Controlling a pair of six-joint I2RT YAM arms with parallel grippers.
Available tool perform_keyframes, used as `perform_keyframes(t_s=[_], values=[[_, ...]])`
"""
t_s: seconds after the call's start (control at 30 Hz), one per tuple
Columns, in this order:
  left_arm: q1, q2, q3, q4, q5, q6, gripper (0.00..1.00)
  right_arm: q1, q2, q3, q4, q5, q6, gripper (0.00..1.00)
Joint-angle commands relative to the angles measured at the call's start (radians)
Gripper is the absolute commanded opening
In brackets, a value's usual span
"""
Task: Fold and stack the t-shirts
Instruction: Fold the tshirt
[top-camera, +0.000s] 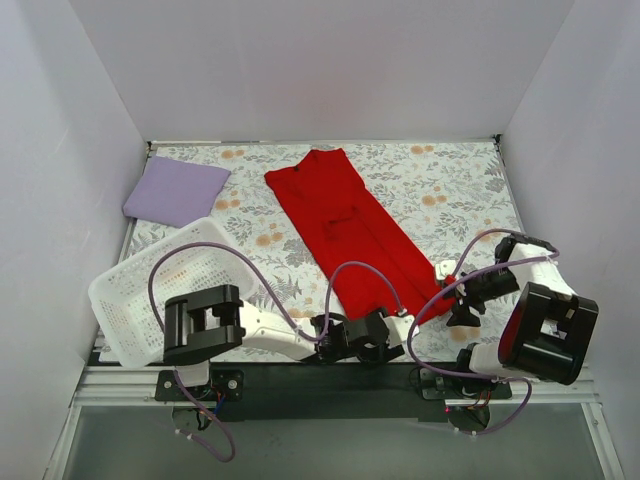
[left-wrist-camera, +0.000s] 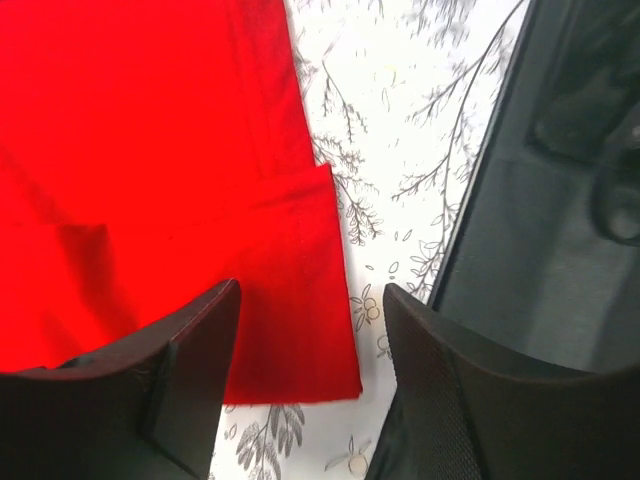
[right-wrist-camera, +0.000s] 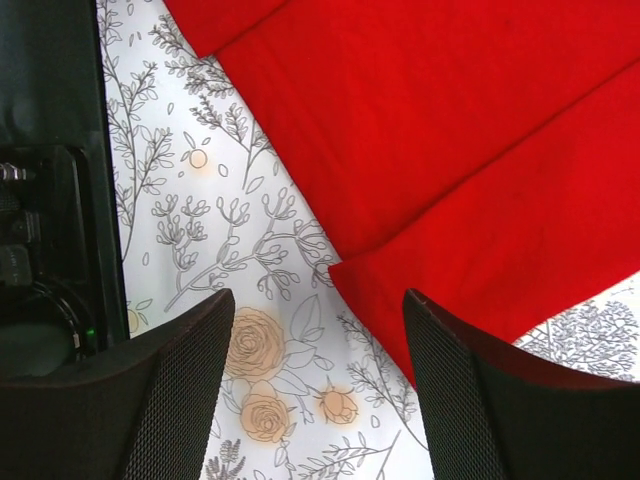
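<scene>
A red t-shirt (top-camera: 350, 225), folded into a long strip, lies diagonally on the floral cloth from the back centre toward the near right. A folded lilac t-shirt (top-camera: 175, 190) lies at the back left. My left gripper (top-camera: 403, 325) is open at the strip's near end. In the left wrist view its jaws (left-wrist-camera: 310, 370) straddle the red shirt's (left-wrist-camera: 150, 180) near corner without holding it. My right gripper (top-camera: 447, 275) is open beside the strip's near right edge. In the right wrist view (right-wrist-camera: 320, 380) a corner of the red shirt (right-wrist-camera: 450, 130) lies between the jaws, ungripped.
A white plastic basket (top-camera: 112, 300) stands at the near left, next to the left arm. The table's black near edge (left-wrist-camera: 560, 200) runs close to both grippers. White walls enclose the floral cloth (top-camera: 450, 190) on three sides.
</scene>
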Motion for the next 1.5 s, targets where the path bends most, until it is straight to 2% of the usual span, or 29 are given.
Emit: perform_keyframes(t_s=[0.0, 0.03, 0.17, 0.2, 0.3, 0.33, 0.43, 0.6, 0.73, 1.23, 1.4, 1.47], values=[[-0.036, 0.043, 0.029, 0.027, -0.123, 0.035, 0.56, -0.001, 0.023, 0.052, -0.026, -0.028, -0.323, 0.74], [-0.042, 0.054, 0.03, 0.027, -0.148, 0.035, 0.54, -0.001, 0.024, 0.05, -0.023, -0.027, -0.323, 0.74], [-0.056, 0.087, 0.03, 0.005, -0.229, 0.026, 0.32, -0.001, 0.02, 0.036, -0.006, -0.013, -0.33, 0.73], [-0.056, 0.087, 0.027, 0.007, -0.242, 0.021, 0.24, -0.001, 0.015, 0.024, -0.002, -0.001, -0.332, 0.73], [-0.058, 0.087, 0.019, 0.005, -0.269, 0.024, 0.15, -0.001, 0.007, 0.003, 0.023, 0.021, -0.353, 0.73], [-0.059, 0.087, 0.018, 0.005, -0.278, 0.029, 0.07, -0.001, 0.001, -0.011, 0.031, 0.036, -0.363, 0.73], [-0.058, 0.083, 0.006, 0.004, -0.292, 0.029, 0.0, -0.001, -0.005, -0.037, 0.072, 0.06, -0.398, 0.73], [-0.061, 0.064, -0.004, 0.004, -0.274, 0.026, 0.0, 0.008, 0.001, -0.079, 0.202, 0.09, -0.406, 0.73], [-0.062, 0.055, -0.004, 0.007, -0.231, 0.017, 0.0, 0.03, 0.007, -0.105, 0.307, 0.09, -0.344, 0.72], [-0.062, 0.028, -0.046, 0.076, -0.177, -0.02, 0.0, 0.085, 0.012, -0.134, 0.365, 0.096, -0.321, 0.6], [-0.061, 0.012, -0.065, 0.097, -0.174, -0.028, 0.0, 0.108, 0.038, -0.16, 0.422, 0.123, -0.283, 0.47], [-0.062, 0.009, -0.074, 0.106, -0.179, -0.036, 0.0, 0.116, 0.046, -0.177, 0.445, 0.136, -0.258, 0.38]])
